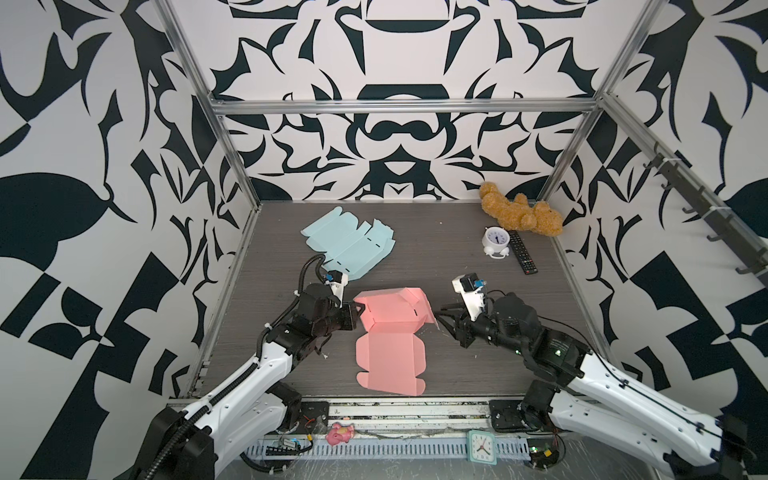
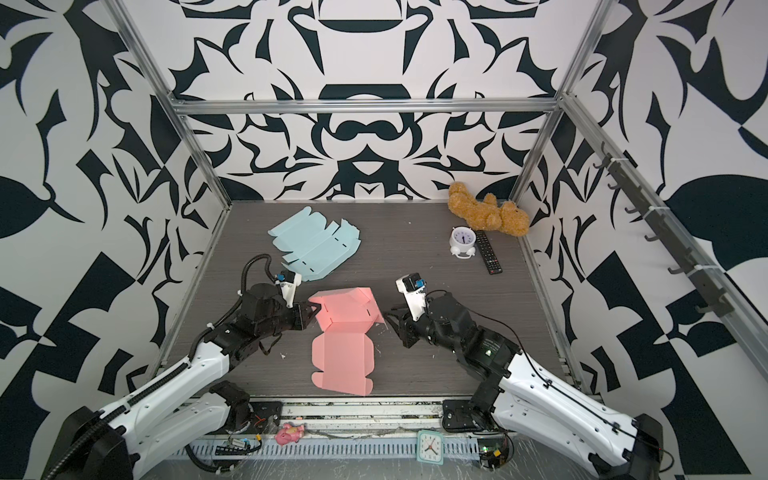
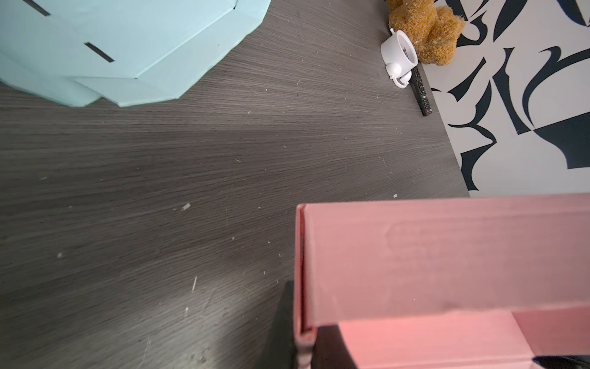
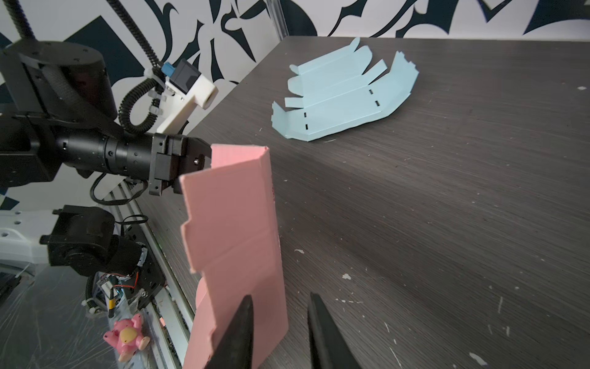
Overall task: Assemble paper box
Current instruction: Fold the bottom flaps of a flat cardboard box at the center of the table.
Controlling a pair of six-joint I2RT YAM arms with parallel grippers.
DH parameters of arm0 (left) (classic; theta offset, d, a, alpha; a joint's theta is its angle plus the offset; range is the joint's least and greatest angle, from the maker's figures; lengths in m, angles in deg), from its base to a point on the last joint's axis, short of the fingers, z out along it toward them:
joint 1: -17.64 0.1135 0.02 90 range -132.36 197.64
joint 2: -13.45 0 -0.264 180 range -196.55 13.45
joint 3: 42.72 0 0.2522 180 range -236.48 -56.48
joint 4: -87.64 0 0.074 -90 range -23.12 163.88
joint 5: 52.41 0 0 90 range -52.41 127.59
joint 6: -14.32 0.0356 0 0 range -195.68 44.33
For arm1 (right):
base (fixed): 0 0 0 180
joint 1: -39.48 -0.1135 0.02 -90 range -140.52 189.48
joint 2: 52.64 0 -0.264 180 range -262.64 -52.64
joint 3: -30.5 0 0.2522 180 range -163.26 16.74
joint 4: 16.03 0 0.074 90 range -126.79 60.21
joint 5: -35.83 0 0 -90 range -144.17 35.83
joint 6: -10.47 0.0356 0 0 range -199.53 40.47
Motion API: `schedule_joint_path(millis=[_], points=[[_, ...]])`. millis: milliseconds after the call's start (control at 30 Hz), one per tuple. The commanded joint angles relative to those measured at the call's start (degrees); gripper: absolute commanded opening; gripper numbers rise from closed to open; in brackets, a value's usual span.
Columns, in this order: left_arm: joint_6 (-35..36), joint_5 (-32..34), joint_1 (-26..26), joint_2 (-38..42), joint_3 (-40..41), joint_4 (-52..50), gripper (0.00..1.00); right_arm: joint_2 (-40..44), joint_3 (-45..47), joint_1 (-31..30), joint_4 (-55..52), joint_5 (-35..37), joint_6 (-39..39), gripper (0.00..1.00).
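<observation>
The pink box (image 1: 388,353) sits in the middle of the worktop (image 1: 478,374), half folded. Its near panel lies flat on the surface, and the far part stands up with a wall raised on the left and a flap tilted outward on the right. The left arm (image 1: 266,365) reaches in from the left, and the left jaws are clamped on the raised left wall near its top edge. The right arm (image 1: 552,353) comes in from the right. The right jaws stand apart with nothing between them, just beside the tilted flap. In the right wrist view one finger (image 4: 238,332) overlaps the flap's lower edge, and whether it touches cannot be told; bare worktop shows in the gap. A blue blank (image 1: 349,245) lies unfolded and flat toward the far left, well apart from the pink box. A teddy (image 1: 519,214) lies in the far right corner, with a white clock (image 1: 496,242) and a remote (image 1: 523,252) side by side just in front of it.
</observation>
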Motion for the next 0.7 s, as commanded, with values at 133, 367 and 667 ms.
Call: schedule_joint_path(millis=[133,367,667], points=[[1.4,-1.9,0.2,-1.0,-2.3,-0.3,0.07,-2.7,0.4,0.1,6.3,-6.5,-2.9,0.3],[1.7,-2.7,0.1,-3.2,-3.3,-0.2,0.08,-5.9,-0.3,0.1,7.9,-7.4,-4.0,0.22],[1.6,-3.1,0.1,-5.7,-4.1,0.8,0.08,-8.5,-1.2,0.1,8.2,-7.6,-4.4,0.2]])
